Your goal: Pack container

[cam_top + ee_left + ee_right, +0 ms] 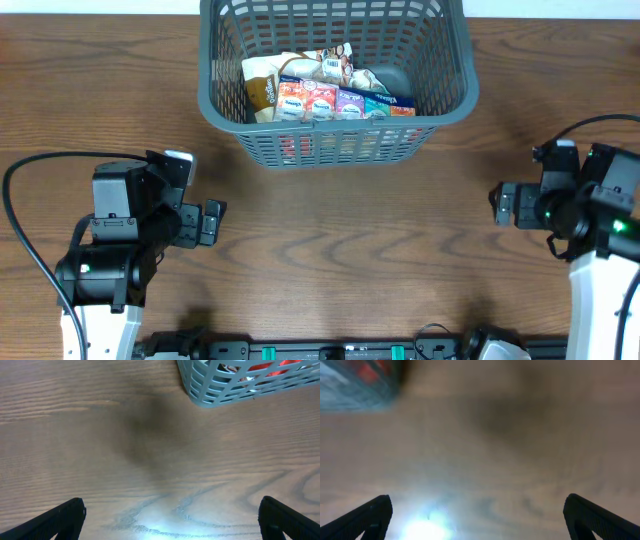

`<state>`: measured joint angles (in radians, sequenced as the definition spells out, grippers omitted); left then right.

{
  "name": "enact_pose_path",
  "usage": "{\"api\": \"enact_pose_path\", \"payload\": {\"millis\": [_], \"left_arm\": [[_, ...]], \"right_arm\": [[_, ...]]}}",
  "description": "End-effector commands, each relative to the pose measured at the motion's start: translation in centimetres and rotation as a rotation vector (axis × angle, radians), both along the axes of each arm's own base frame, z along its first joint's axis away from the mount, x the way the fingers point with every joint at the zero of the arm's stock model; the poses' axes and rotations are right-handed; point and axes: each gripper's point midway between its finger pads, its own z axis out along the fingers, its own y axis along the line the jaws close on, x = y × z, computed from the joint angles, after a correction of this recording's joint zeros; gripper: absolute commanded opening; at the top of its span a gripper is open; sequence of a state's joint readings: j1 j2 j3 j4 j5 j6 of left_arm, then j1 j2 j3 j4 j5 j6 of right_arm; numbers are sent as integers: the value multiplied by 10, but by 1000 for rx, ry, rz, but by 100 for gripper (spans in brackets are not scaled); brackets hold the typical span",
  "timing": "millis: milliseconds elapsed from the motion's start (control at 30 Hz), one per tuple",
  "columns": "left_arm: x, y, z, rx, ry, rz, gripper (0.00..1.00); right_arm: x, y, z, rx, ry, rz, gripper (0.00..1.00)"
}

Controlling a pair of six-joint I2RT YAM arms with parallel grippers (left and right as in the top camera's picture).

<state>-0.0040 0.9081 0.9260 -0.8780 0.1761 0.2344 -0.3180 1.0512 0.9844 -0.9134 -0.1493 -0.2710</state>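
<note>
The container [455, 60], a large dark grey lattice basket, stands at the back middle of the table with several colourful packets [335, 98] lying inside. Its corner [200, 390] shows at the top of the left wrist view, and a blurred corner [355, 390] at the top left of the right wrist view. My left gripper [212, 222] hovers high at the front left, open, with only bare wood between its fingers [65, 517]. Over at the right edge, my right gripper [500, 204] is also open and holds nothing; its fingers [370, 517] frame bare table.
The wooden table [340, 240] stretches between both arms. A black cable [20, 230] loops beside the left arm. A dark rail [330, 350] runs along the front edge.
</note>
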Motion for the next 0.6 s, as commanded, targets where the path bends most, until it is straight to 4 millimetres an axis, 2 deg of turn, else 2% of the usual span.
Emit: {"api": "enact_pose_path", "payload": {"millis": [0, 100, 233, 367, 567], "left_arm": [[0, 1, -1, 2, 3, 14, 99], [0, 1, -1, 2, 3, 14, 99], [0, 1, -1, 2, 3, 14, 99], [0, 1, -1, 2, 3, 14, 99], [0, 1, -1, 2, 3, 14, 99]], "right_arm": [[6, 32, 17, -24, -143, 111, 99], [5, 58, 21, -50, -285, 207, 99], [-9, 80, 14, -59, -422, 282, 99], [-20, 88, 11, -65, -549, 306, 99], [-27, 89, 9, -56, -646, 289, 99]]}}
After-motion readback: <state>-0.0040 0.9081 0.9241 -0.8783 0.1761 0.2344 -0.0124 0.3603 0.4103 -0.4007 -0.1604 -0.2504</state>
